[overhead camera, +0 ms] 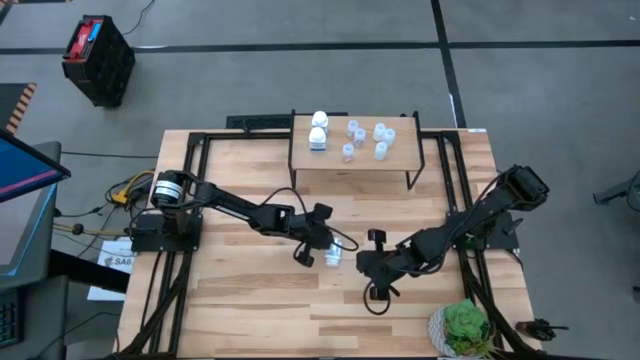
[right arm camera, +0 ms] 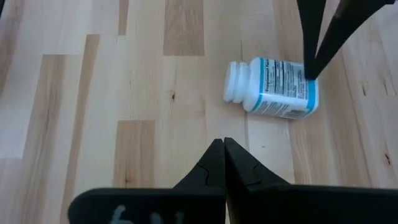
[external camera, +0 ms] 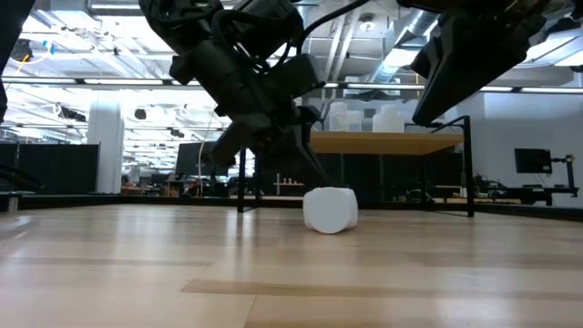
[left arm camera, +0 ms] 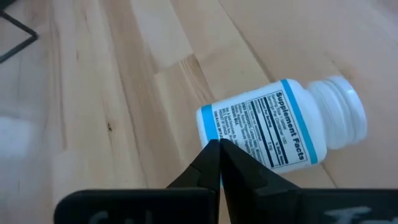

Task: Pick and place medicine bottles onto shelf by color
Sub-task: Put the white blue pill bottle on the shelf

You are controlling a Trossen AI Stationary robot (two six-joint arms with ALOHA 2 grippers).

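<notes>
Lying toppled mid-desk, white supplement bottle (left arm camera: 283,127) touches pinched-shut, empty left tool (left arm camera: 219,146); right tool (right arm camera: 222,144) shut, empty, nearby.

The bottle (left arm camera: 280,127) lying on the pale striped wood table (left arm camera: 124,93) is white, with a white label edged in blue and small black print. Both arms are black, and the plant (overhead camera: 463,325) is green.
</notes>
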